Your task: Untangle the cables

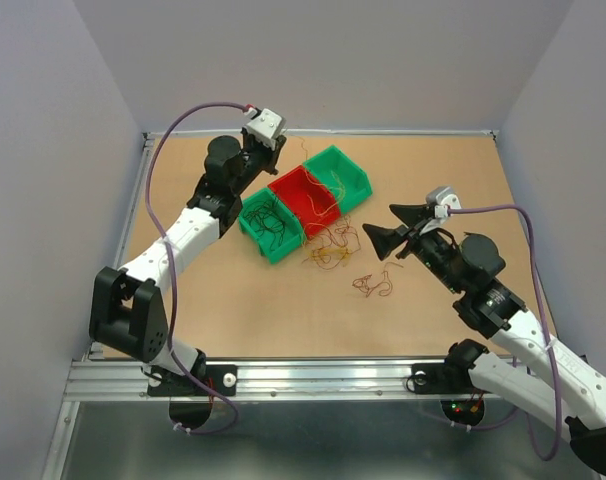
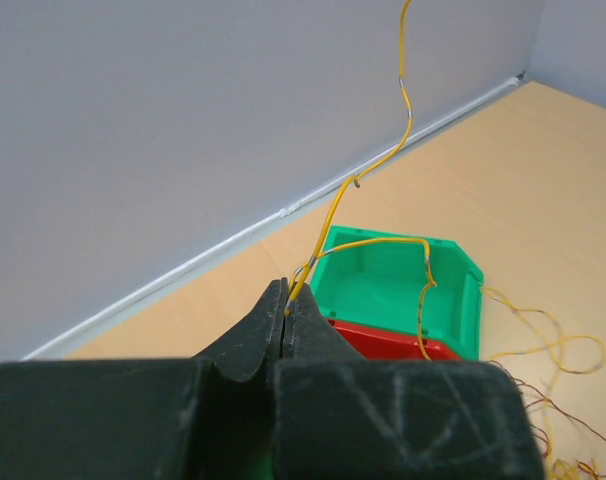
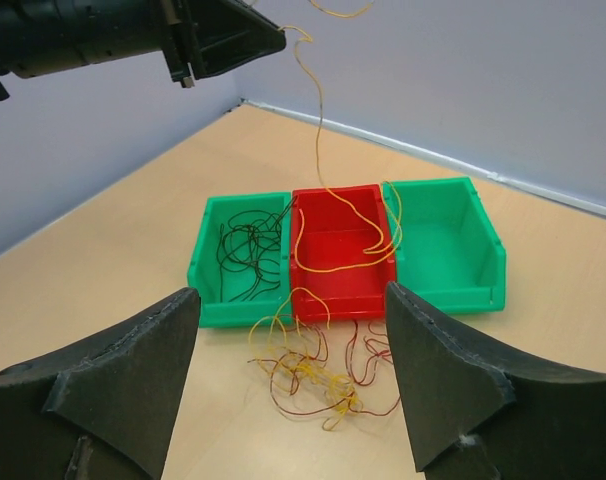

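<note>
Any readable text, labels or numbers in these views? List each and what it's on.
No readable text in any view.
bins, cables, table: no print.
left gripper: only scratches on its black body, no letters.
white arm links, top view: any marks too small to read.

**Robotics laboratory test cell.** Plain pale-grey partition walls enclose a tan board tabletop. A white-and-black left robot arm and its right counterpart are bolted to a ribbed aluminium rail at its near edge.

table: tan wood, grey walls | bins in a touching row: left green bin, red bin between, right green bin | rail: near edge
</note>
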`<action>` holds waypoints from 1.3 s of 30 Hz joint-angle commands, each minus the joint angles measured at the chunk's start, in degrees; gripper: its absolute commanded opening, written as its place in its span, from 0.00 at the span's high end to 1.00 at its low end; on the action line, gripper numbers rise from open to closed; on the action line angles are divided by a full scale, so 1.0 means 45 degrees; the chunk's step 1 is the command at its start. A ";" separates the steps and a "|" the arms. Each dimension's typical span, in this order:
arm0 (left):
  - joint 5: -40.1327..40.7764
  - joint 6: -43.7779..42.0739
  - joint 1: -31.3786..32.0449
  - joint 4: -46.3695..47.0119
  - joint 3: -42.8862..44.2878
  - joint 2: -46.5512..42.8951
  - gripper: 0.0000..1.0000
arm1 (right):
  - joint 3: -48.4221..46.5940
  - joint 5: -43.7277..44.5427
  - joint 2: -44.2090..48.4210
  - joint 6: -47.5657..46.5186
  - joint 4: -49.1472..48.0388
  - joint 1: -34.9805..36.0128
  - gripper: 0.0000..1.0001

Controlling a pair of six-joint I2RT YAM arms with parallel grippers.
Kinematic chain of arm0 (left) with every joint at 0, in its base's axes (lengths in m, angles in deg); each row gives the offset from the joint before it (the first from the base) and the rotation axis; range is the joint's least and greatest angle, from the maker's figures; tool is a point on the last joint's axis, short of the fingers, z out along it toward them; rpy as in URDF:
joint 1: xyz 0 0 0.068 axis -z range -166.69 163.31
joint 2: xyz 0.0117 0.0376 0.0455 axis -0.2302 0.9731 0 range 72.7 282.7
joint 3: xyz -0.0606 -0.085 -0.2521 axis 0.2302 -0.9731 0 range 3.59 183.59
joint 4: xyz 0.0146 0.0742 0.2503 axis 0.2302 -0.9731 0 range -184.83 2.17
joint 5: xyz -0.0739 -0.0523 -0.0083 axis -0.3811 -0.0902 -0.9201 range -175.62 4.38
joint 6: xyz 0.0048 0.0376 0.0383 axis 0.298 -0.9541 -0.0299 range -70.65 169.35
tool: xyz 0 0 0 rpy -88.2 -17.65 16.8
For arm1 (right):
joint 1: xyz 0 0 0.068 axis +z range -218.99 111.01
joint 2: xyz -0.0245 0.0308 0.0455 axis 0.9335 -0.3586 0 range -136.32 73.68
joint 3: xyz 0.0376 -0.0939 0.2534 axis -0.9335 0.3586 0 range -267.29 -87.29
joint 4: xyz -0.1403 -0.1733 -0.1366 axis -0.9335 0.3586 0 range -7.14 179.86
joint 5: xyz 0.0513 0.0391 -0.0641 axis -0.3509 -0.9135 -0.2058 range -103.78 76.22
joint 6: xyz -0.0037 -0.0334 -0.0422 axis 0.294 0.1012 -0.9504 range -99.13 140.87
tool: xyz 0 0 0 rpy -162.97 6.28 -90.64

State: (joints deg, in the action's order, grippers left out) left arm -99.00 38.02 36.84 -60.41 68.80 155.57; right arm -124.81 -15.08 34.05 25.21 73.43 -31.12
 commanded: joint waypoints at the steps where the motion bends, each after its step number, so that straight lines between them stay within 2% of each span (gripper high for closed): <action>1: 0.0220 -0.0509 0.0045 0.0294 0.1035 0.0703 1.00 | -0.1096 -0.0004 -0.0137 -0.0183 -0.0619 -0.0016 0.20; 6: 0.0572 -0.1016 0.0025 0.0235 0.1290 0.1700 1.00 | -0.1096 0.0113 -0.0196 -0.0222 -0.0619 -0.0016 0.20; 14: 0.0104 -0.2890 0.0025 0.0684 -0.0426 0.1857 1.00 | -0.1135 0.0230 -0.0351 -0.0280 -0.0639 0.0003 0.20; 17: 0.0610 -0.3496 0.0025 0.0431 -0.0526 0.2207 1.00 | -0.1175 0.0230 -0.0508 -0.0281 -0.0677 -0.0016 0.20; 19: 0.0574 -0.4197 0.0006 -0.0367 -0.0081 0.2443 1.00 | -0.1214 0.0230 -0.0664 -0.0300 -0.0678 -0.0016 0.20; 24: -0.1006 -0.6150 0.0006 -0.4523 0.1757 0.3634 1.00 | -0.1311 0.0230 -0.0918 -0.0339 -0.0717 -0.0016 0.20; 26: -0.1223 -0.6640 0.0006 -0.5036 0.2166 0.3771 1.00 | -0.1389 0.0230 -0.1152 -0.0320 -0.0717 -0.0016 0.21; 27: -0.1534 -0.7512 0.0025 -0.5889 0.2382 0.3965 1.00 | -0.1447 0.0230 -0.1249 -0.0339 -0.0717 -0.0016 0.21; 29: -0.1285 -0.8491 0.0123 -0.6673 0.3279 0.4492 1.00 | -0.1584 0.0230 -0.1581 -0.0358 -0.0717 -0.0016 0.21; 33: -0.0155 -1.0053 0.0375 -0.9853 0.5446 0.5956 1.00 | -0.1760 0.0699 -0.1933 -0.0339 -0.0736 -0.0016 0.21; 39: 0.2050 -1.1445 0.1234 -1.1442 0.6875 0.7557 1.00 | -0.1819 0.0699 -0.2051 -0.0300 -0.0736 -0.0016 0.21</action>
State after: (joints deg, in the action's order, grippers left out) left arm -97.23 -6.51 39.59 -102.36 96.34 187.05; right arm -128.57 -12.83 24.52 24.47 73.03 -31.12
